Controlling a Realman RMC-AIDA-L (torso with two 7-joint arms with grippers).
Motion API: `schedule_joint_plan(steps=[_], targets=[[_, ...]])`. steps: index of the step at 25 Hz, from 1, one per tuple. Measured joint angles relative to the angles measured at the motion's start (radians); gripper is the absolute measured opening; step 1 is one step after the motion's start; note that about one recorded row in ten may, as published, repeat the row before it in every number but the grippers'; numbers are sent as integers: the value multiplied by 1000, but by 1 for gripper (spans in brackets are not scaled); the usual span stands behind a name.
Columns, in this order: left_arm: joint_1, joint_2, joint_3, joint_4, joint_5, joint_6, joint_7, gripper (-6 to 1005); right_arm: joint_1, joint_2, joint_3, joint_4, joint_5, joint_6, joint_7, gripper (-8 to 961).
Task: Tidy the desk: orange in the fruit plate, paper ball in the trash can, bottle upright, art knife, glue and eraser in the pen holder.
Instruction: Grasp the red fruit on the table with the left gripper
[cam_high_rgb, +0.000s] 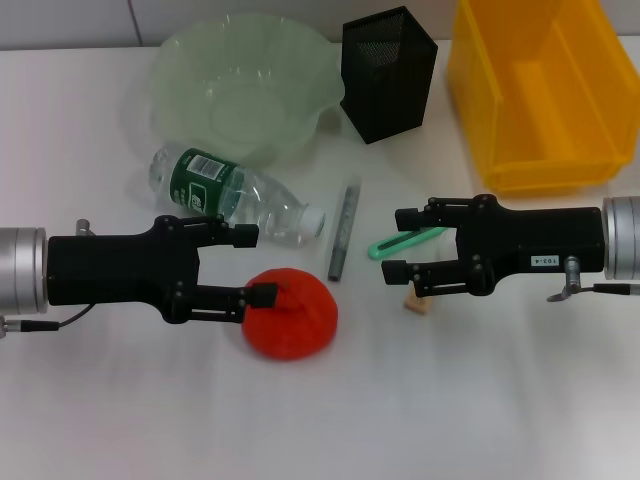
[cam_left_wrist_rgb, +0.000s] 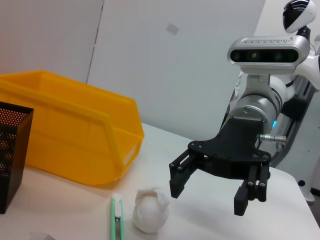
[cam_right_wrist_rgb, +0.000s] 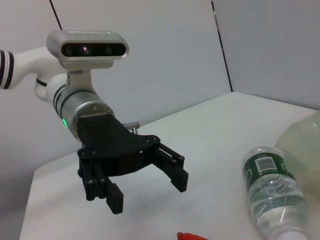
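Half the eraser (cam_high_rgb: 417, 303) hidden | right end effector (cam_high_rgb: 397, 245) covers it

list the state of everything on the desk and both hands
bottle: lying on its side, capped
orange: on the desk, not in the plate
fruit plate: upright, empty
pen holder: upright
trash can: upright, empty as far as visible
art knife: flat on the desk
glue: flat on the desk
paper ball: on the desk
left hand: open, at the orange
right hand: open, over the knife
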Motion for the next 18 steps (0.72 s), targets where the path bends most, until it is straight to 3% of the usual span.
schedule_joint_plan(steps=[18], targets=[[-11, -10, 10, 2, 15, -59, 15, 836, -2, 0, 0, 0, -6, -4, 2, 784]])
